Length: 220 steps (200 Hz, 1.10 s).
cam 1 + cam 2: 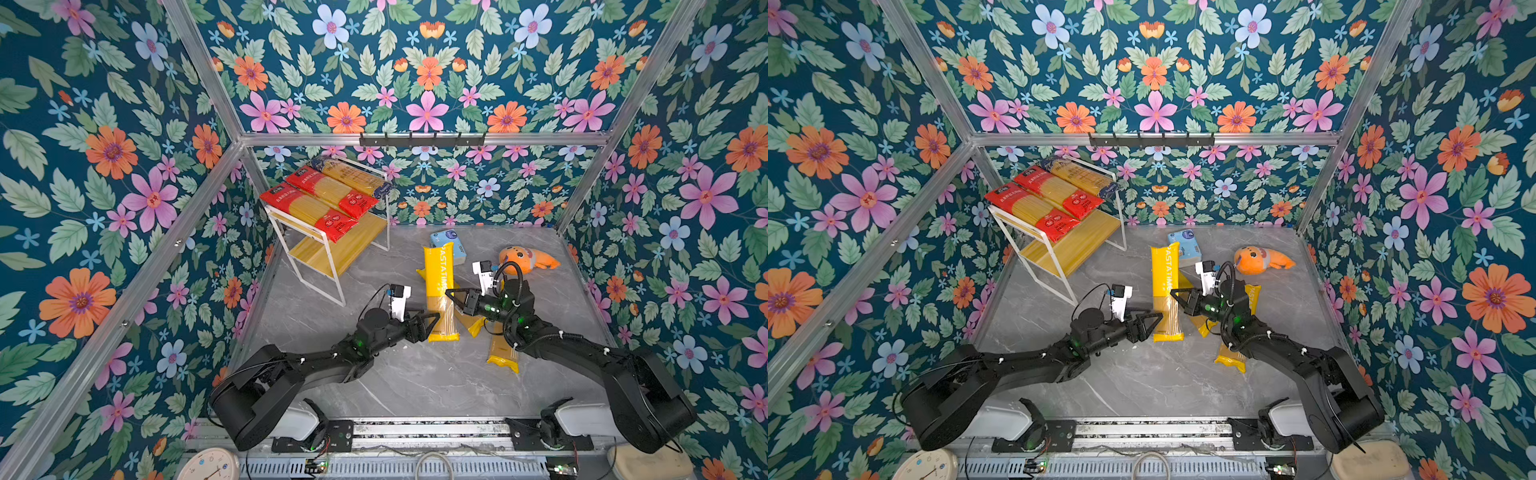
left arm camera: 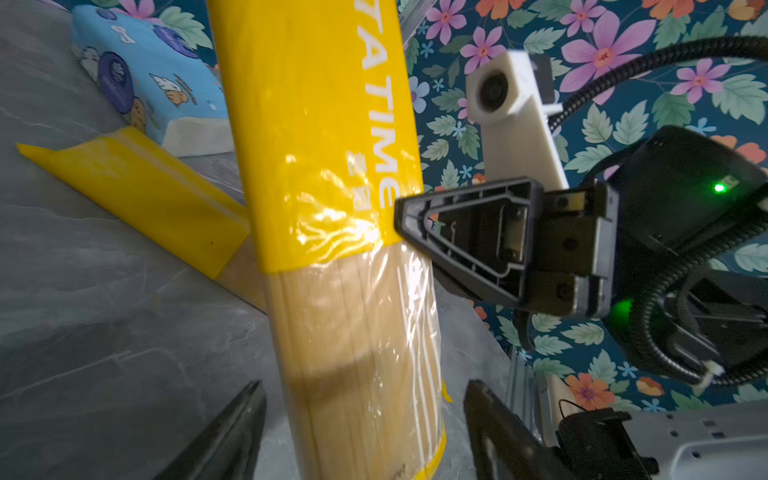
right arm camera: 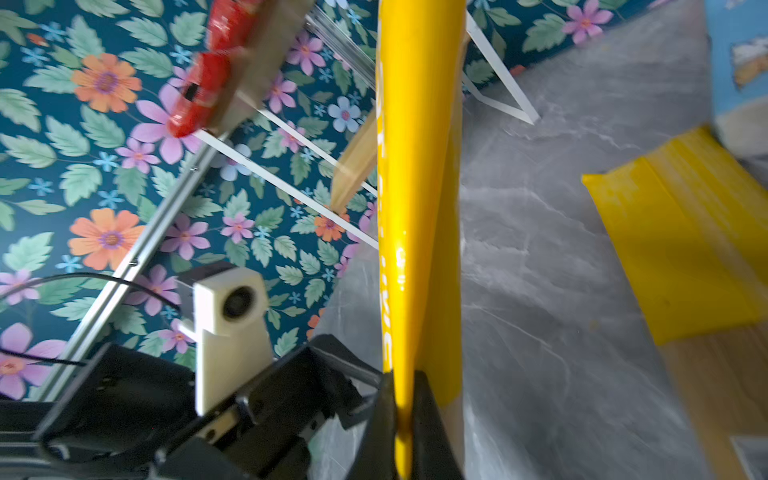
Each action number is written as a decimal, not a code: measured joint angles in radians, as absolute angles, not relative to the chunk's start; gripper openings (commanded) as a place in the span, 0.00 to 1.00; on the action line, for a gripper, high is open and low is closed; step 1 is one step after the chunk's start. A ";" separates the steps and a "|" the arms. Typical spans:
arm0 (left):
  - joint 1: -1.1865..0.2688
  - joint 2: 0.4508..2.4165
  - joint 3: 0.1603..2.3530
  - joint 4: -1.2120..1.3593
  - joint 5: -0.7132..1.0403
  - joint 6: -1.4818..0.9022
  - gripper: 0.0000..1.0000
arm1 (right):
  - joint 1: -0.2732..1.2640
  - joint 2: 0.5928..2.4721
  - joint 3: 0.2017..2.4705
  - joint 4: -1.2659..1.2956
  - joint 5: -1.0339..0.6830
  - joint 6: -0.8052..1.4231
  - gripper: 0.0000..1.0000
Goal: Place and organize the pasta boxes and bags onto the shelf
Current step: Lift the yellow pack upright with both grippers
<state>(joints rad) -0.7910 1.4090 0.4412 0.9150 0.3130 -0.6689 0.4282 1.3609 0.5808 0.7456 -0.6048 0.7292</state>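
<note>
Noted right gripper (image 1: 451, 296) clenched on side edge of yellow pack (image 1: 439, 286), lifted off table (image 1: 395, 374), mid-front. Found left gripper (image 1: 430, 326) spread either side of its clear lower end, not touching; judged handover prep, given shelf (image 1: 331, 270) on left arm's side, lower board (image 1: 332, 255) bare.

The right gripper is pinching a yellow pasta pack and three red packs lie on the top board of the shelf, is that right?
No. Both top views show the top board of the shelf holding a front red pack, a second red pack and a dark blue-and-gold pack. The right gripper does pinch the yellow pasta pack.
</note>
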 measured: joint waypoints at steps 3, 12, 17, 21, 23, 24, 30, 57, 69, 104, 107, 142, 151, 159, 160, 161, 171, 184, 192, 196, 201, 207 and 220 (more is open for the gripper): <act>-0.784 1.413 0.441 0.922 0.322 -0.670 0.75 | 0.428 1.365 0.588 0.758 -0.612 0.730 0.00; -0.765 1.419 0.435 0.945 0.344 -0.682 0.75 | 0.428 1.371 0.603 0.788 -0.634 0.733 0.00; -0.756 1.421 0.431 0.958 0.355 -0.684 0.75 | 0.428 1.374 0.612 0.801 -0.648 0.734 0.00; -0.748 1.422 0.427 0.971 0.368 -0.692 0.74 | 0.428 1.376 0.619 0.812 -0.660 0.735 0.00; -0.744 1.423 0.426 0.978 0.373 -0.698 0.74 | 0.428 1.376 0.622 0.815 -0.664 0.735 0.00; -0.743 1.423 0.426 0.979 0.374 -0.700 0.74 | 0.428 1.377 0.624 0.818 -0.668 0.736 0.00; -0.735 1.425 0.424 0.997 0.387 -0.714 0.73 | 0.428 1.378 0.635 0.833 -0.684 0.737 0.00; -0.731 1.452 0.459 1.067 0.469 -0.743 0.70 | 0.428 1.387 0.673 0.874 -0.765 0.740 0.00; -0.730 1.461 0.474 1.078 0.499 -0.756 0.68 | 0.428 1.396 0.687 0.888 -0.801 0.753 0.00; -0.713 1.452 0.483 1.077 0.555 -0.753 0.59 | 0.428 1.433 0.708 0.941 -0.881 0.799 0.00; -0.710 1.449 0.483 1.077 0.559 -0.752 0.58 | 0.428 1.436 0.709 0.947 -0.884 0.805 0.00; -0.687 1.444 0.485 1.101 0.601 -0.759 0.44 | 0.428 1.462 0.733 0.970 -0.920 0.838 0.00; -0.684 1.444 0.485 1.110 0.607 -0.763 0.38 | 0.428 1.467 0.740 0.970 -0.923 0.838 0.00; -0.682 1.445 0.486 1.114 0.609 -0.772 0.33 | 0.428 1.472 0.745 0.968 -0.923 0.838 0.00; -0.682 1.446 0.486 1.114 0.609 -0.773 0.33 | 0.428 1.473 0.745 0.968 -0.922 0.838 0.00; -0.682 1.446 0.486 1.114 0.609 -0.777 0.32 | 0.428 1.473 0.746 0.968 -0.922 0.838 0.00; -0.680 1.449 0.487 1.121 0.606 -0.781 0.29 | 0.428 1.479 0.751 0.966 -0.919 0.838 0.01; -0.679 1.457 0.487 1.130 0.599 -0.791 0.24 | 0.428 1.482 0.754 0.956 -0.907 0.837 0.05; -0.679 1.462 0.487 1.136 0.598 -0.800 0.22 | 0.428 1.482 0.754 0.941 -0.896 0.834 0.13; -0.679 1.466 0.487 1.137 0.595 -0.806 0.20 | 0.428 1.482 0.754 0.933 -0.886 0.834 0.17; -0.678 1.469 0.487 1.139 0.590 -0.810 0.19 | 0.428 1.482 0.754 0.920 -0.874 0.834 0.21; -0.677 1.474 0.484 1.142 0.582 -0.814 0.17 | 0.428 1.482 0.754 0.906 -0.854 0.834 0.26; -0.676 1.486 0.482 1.149 0.566 -0.818 0.14 | 0.423 1.480 0.750 0.888 -0.813 0.838 0.40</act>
<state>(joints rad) -0.6758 1.4860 0.4820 1.1492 0.5663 -0.8181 0.4229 1.4796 0.7502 0.8879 -0.8131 0.8379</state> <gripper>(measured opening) 0.188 0.288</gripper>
